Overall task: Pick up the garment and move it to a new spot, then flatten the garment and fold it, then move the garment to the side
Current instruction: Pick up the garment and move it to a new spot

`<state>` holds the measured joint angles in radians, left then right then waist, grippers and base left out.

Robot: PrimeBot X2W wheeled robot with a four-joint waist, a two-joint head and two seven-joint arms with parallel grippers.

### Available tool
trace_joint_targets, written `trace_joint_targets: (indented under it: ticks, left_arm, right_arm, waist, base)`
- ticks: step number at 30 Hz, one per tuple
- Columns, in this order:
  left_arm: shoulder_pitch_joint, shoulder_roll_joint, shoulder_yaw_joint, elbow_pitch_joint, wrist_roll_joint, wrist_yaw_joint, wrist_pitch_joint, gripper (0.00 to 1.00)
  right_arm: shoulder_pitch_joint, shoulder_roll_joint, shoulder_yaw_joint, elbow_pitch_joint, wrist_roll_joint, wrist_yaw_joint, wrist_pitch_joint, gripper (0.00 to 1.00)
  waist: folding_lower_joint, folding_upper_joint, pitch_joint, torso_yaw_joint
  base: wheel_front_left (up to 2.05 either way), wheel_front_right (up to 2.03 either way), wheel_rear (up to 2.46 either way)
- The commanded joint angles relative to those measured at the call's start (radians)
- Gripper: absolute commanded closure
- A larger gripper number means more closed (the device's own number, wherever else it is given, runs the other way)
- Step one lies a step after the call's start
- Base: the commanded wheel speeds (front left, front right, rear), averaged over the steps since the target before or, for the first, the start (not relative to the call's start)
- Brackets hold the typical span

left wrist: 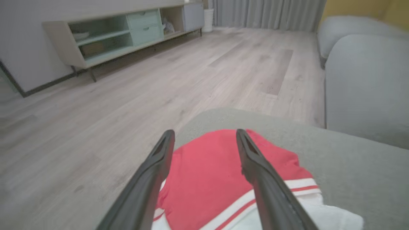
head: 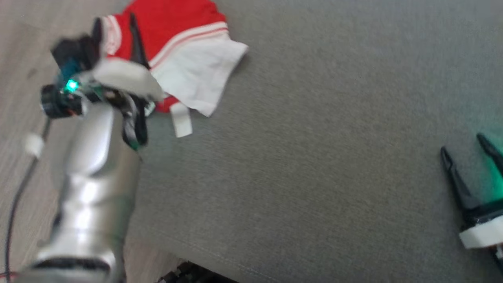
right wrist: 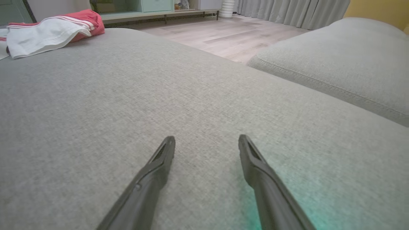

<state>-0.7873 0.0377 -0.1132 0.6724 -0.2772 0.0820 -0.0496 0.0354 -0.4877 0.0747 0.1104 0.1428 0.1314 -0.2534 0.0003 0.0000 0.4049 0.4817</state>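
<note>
My left gripper [left wrist: 205, 132] hangs spread over the garment [left wrist: 204, 179], bunched at a corner of the sofa [head: 314, 157]: light, limp cloth, so I'd pinch a thick red fold.

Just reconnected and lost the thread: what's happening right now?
The left gripper hovers open over the red and white garment, which lies crumpled at a corner of the grey cushion. Nothing is gripped yet. The right gripper is open too, over bare cushion well away from the garment.
</note>
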Motion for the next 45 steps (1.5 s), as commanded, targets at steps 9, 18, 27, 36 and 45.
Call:
trace_joint_targets:
  ticks: [9, 18, 27, 36, 45]
  left_arm:
    - [-0.18, 0.086, 0.124, 0.407, -0.079, 0.099, 0.232, 0.0]
    - [-0.26, 0.134, 0.12, 0.414, -0.082, 0.006, 0.003, 1.0]
    - [-0.348, 0.227, -0.009, 0.292, 0.056, -0.04, -0.163, 1.0]
    - [-0.311, 0.259, -0.113, 0.043, 0.106, -0.132, -0.083, 1.0]
    - [-0.136, 0.177, -0.262, -0.281, 0.12, -0.165, 0.063, 1.0]
  right_arm:
    - [-0.078, -0.069, 0.04, -0.04, 0.014, -0.001, -0.008, 0.0]
    - [-0.138, -0.014, 0.069, -0.007, 0.015, -0.001, -0.008, 0.0]
    - [-0.176, 0.141, 0.137, 0.057, 0.003, -0.001, -0.008, 0.0]
    - [-0.104, 0.309, 0.145, 0.09, 0.029, -0.001, -0.008, 0.0]
    - [-0.084, 0.352, 0.152, 0.068, 0.041, -0.001, -0.008, 0.0]
  waist:
    - [-0.0003, 0.0, 0.18, -0.142]
    - [-0.0003, 0.0, 0.142, -0.176]
    - [-0.0003, 0.0, -0.093, -0.313]
    - [-0.0003, 0.0, -0.321, -0.577]
    - [-0.0003, 0.0, -0.297, -0.748]
  base:
    - [0.0, 0.0, 0.0]
    - [0.0, 0.0, 0.0]
    - [0.0, 0.0, 0.0]
    - [0.0, 0.0, 0.0]
    - [0.0, 0.0, 0.0]
